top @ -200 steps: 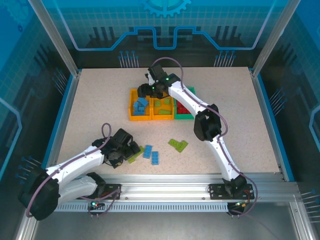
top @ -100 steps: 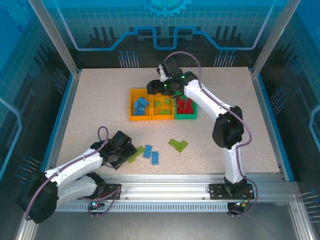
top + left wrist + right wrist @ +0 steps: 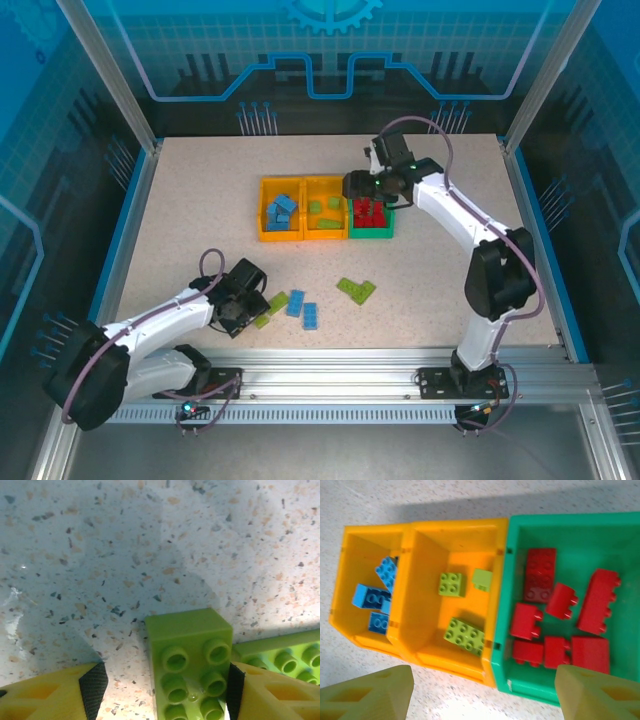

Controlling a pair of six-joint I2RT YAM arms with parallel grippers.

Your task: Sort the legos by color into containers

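Three bins point(image 3: 427, 550); seven red bricks point(image 3: 598, 602); three binned green bricks point(image 3: 465, 636); two loose blue bricks point(image 3: 311, 316).

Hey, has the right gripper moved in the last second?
Yes. The right gripper has swung rightward, from the left orange bin's far edge to the green bin's far edge.

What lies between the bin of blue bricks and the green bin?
The middle orange bin, holding three lime green bricks; the right wrist view shows it plainly.

Below me lies a pale speckled table point(image 3: 200, 220), edged by a blue strip point(image 3: 121, 240). A metal rail point(image 3: 330, 372) runs along its near side; a blue see-through panel point(image 3: 330, 60) stands behind.
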